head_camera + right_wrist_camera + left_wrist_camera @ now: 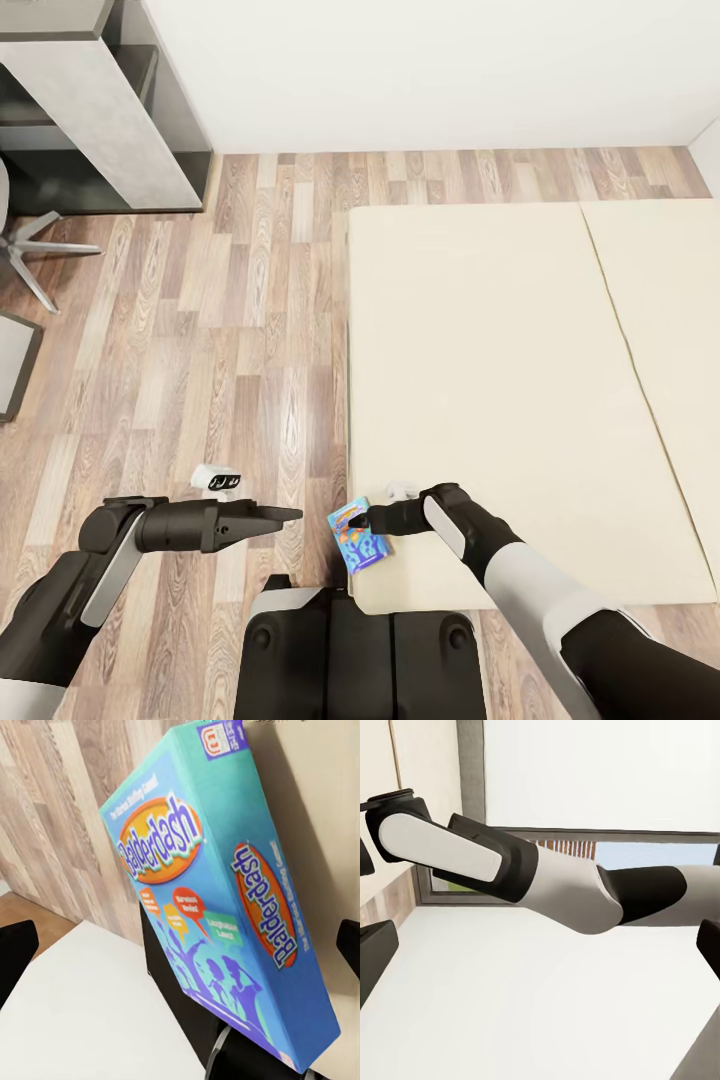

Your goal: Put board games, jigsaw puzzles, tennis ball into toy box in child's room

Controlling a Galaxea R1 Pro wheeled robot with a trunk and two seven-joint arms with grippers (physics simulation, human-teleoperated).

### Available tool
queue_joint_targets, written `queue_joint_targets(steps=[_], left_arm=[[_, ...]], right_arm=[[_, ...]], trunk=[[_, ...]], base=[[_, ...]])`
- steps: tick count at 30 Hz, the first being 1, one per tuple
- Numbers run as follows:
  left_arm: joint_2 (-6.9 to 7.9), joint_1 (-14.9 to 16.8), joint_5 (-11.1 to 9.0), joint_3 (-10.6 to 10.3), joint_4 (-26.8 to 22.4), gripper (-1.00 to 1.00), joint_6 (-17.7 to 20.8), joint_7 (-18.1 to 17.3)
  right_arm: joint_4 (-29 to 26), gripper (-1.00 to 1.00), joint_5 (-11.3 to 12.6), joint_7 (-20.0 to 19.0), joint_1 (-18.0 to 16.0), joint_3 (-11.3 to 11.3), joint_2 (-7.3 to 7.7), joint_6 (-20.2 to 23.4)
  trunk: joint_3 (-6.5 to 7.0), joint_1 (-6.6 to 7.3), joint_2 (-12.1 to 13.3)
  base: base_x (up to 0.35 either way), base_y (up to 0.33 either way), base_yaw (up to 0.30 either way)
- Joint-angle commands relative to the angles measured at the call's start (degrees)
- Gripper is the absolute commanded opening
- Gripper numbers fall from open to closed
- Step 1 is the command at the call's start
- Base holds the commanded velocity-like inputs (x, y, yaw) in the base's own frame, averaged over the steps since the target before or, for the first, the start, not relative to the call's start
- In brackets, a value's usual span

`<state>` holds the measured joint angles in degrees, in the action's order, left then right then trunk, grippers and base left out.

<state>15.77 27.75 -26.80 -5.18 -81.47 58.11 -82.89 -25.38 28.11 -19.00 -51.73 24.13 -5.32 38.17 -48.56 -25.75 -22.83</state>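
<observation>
A light-blue board game (pixel 360 537), a flat "Balderdash" box (pixel 225 907), lies at the near left corner of the bed (pixel 500 350) and hangs partly over its edge. My right gripper (pixel 358 520) is right at the box's far edge. In the right wrist view the right gripper (pixel 180 945) stands open, its fingers spread wide at either side with the box close in front. My left gripper (pixel 285 516) hovers over the wood floor left of the bed, pointing toward the box. The left wrist view shows the left gripper (pixel 536 952) open and empty.
A low dark-grey desk (pixel 100 110) stands at the far left against the white wall. A chair's star base (pixel 30 250) sits in front of it. Wood-plank floor (pixel 230 330) runs between desk and bed. My own base (pixel 350 640) is right under the box.
</observation>
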Motion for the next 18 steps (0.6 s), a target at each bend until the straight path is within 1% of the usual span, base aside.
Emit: queue_joint_targets(steps=[1,18], left_arm=[[0.05,0.03,-0.18,-0.10,0.00,1.00,0.60,-0.08],[0.07,0.03,-0.18,-0.10,0.00,1.00,0.60,-0.08]], right_arm=[[-0.02,1.00,-0.07,-0.13,-0.03,0.16,0.05,0.11],[-0.02,1.00,-0.07,-0.07,-0.03,0.21,0.13,0.06]], trunk=[[0.00,-0.03,-0.09],[1.47,-0.03,-0.09]], base=[[0.000,0.000,0.000],[0.000,0.000,0.000]])
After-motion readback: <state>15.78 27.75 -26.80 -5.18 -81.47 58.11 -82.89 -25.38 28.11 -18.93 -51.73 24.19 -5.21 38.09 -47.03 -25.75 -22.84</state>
